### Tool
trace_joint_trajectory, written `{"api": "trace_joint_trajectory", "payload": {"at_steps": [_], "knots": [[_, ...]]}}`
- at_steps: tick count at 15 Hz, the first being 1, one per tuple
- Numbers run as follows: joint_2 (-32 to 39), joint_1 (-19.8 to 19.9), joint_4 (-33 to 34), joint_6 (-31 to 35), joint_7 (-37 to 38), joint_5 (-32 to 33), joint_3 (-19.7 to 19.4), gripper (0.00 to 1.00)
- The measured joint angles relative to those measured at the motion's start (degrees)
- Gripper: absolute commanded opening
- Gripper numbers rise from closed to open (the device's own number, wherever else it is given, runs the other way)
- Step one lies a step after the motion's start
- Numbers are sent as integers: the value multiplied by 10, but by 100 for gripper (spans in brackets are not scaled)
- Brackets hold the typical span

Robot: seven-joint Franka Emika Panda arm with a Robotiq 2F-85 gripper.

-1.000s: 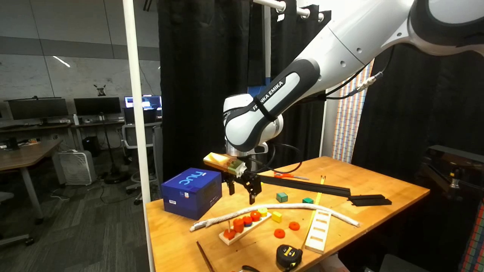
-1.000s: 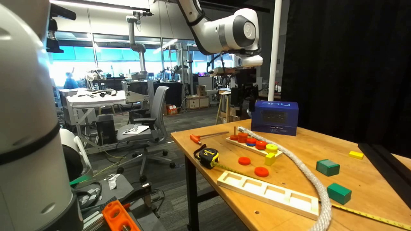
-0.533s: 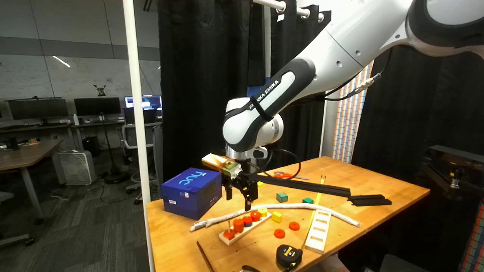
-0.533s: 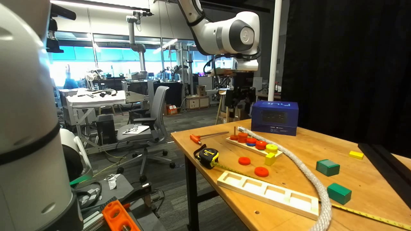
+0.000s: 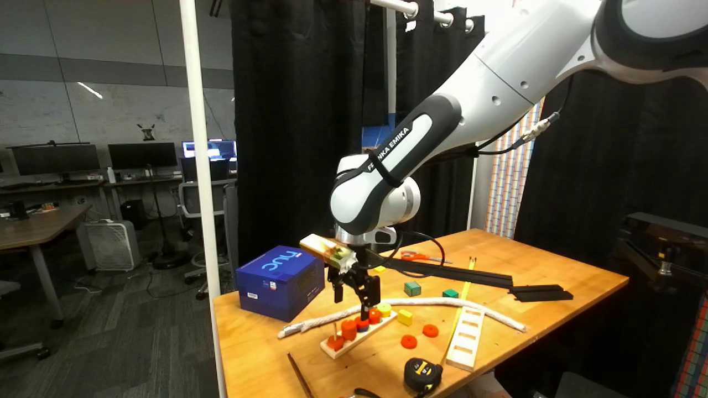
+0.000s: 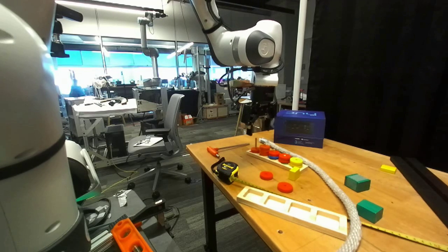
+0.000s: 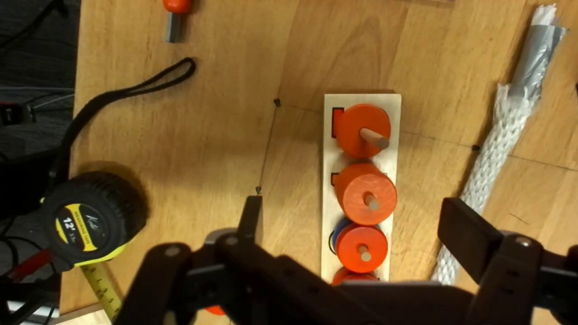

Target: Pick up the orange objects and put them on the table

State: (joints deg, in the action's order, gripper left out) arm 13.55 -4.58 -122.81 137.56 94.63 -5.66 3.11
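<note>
1. The gripper [image 7: 354, 221] hangs above the table [image 5: 254, 354], near the corner where the blue box [image 6: 299, 128] stands — its fingers [image 7: 250, 216] are spread wide, one to either side of the pegboard [image 7: 328, 205] in the wrist view.
2. The pegboard lies in from the table edge that joins the box's corner to the corner with the orange-handled tool [image 6: 212, 151].
3. On its end nearest that edge sits an orange disc [image 7: 356, 122]; next come an orange cylinder [image 7: 356, 194], an orange-red piece [image 7: 354, 243] on top of a blue ring [image 6: 273, 158], another orange-red piece and, last, a yellow piece [image 6: 296, 161].
4. A loose orange-red disc [image 6: 266, 175] lies flat on the table — a matching disc [image 6: 285, 187] near it — between the pegboard and the pale tray [image 6: 290, 216].
5. The tray runs along the table's edge; the tape measure [image 6: 228, 171] sits by the same edge, nearer the tool's corner.
6. A yellow block [image 6: 294, 173] is just beside the board's yellow end. Across the white rope [image 6: 327, 178] lie green blocks [image 6: 357, 183], farther in from the tray's edge.
</note>
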Motion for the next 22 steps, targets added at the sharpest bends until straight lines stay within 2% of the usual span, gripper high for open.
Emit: {"api": "trace_joint_trajectory", "payload": {"at_steps": [12, 22], "knots": [[49, 0, -5, 36, -1, 0, 0, 100], [65, -5, 18, 37, -2, 0, -2, 100]]}}
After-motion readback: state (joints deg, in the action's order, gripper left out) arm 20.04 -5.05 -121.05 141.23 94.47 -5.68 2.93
